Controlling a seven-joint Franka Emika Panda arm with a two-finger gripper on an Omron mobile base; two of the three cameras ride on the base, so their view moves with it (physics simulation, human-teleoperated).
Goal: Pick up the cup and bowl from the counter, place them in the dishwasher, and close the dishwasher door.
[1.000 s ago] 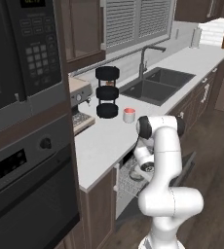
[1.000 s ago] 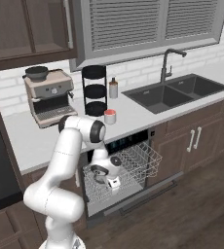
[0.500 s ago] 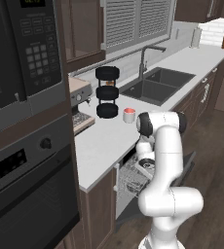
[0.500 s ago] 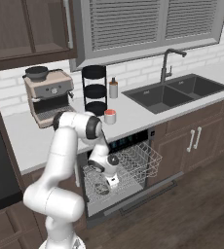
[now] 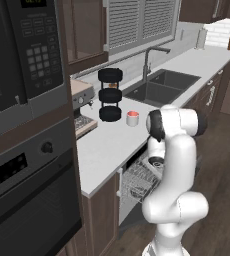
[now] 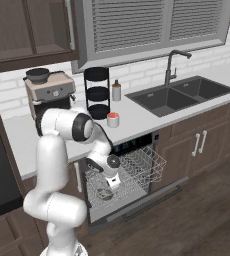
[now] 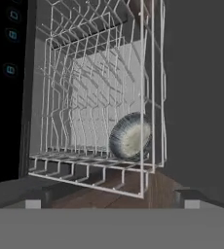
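The dark grey bowl (image 7: pixel 130 136) rests on its edge inside the dishwasher's white wire rack (image 7: pixel 89 87), against the rack's wall. My gripper (image 7: pixel 112 202) hangs open just short of it, fingertips (image 7: pixel 33 200) wide apart and holding nothing. From the right base view the gripper (image 6: pixel 113 183) is down in the pulled-out rack (image 6: pixel 144 167), with the bowl (image 6: pixel 105 194) just below it. The salmon-red cup (image 6: pixel 113 119) stands upright on the pale counter (image 6: pixel 137 112), also seen as the cup (image 5: pixel 132 118). The dishwasher door (image 6: pixel 142 204) lies dropped open under the rack.
A black three-tier round rack (image 6: pixel 97 92) stands right behind the cup, with a coffee machine (image 6: pixel 49 92) to its left and the sunken sink (image 6: pixel 179 95) to its right. A black oven (image 5: pixel 27 190) fills the left. My arm's elbow (image 5: pixel 174 125) overhangs the counter edge.
The hand has lifted slightly away from the bowl. The fingers now stand apart and the bowl lies free in the rack.
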